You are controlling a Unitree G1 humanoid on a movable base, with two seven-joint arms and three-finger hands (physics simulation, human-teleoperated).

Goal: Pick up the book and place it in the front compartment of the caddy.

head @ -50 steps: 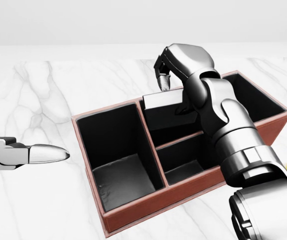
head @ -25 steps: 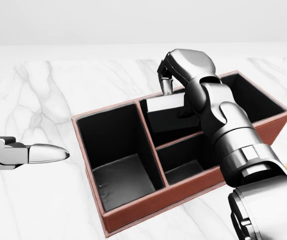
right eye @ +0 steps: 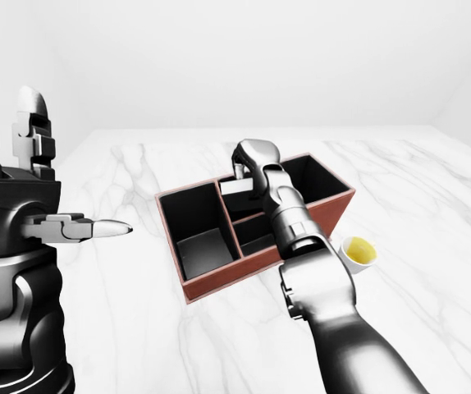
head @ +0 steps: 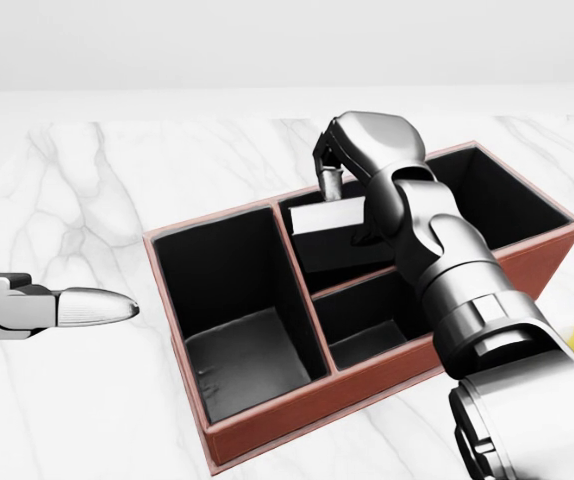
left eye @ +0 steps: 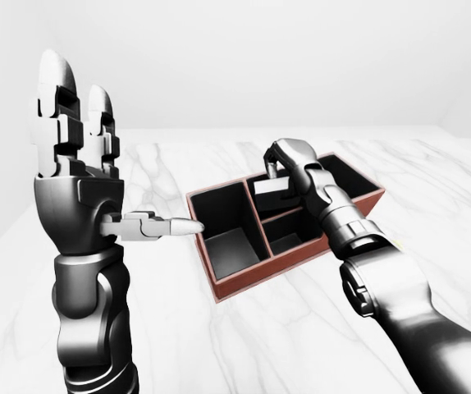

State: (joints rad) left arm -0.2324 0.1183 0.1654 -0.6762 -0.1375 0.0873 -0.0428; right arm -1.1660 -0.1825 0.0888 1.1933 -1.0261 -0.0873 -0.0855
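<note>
The red-brown caddy (head: 297,405) with black compartments stands on the white marble table. My right hand (head: 331,172) reaches over it from the lower right. Its fingers pinch the top edge of the black book (head: 327,217). The book stands on edge, partly down inside the middle compartment nearer the top of the head view. My left hand (left eye: 96,164) is raised at the left of the left-eye view, open and empty, well left of the caddy. Only its thumb (head: 77,307) shows in the head view.
A small white cup with yellow contents (right eye: 357,251) stands on the table just right of the caddy. The marble tabletop (head: 87,200) stretches to the left and above the caddy.
My right hand and the book have sunk a little lower into the middle compartment. The left hand has not moved.
</note>
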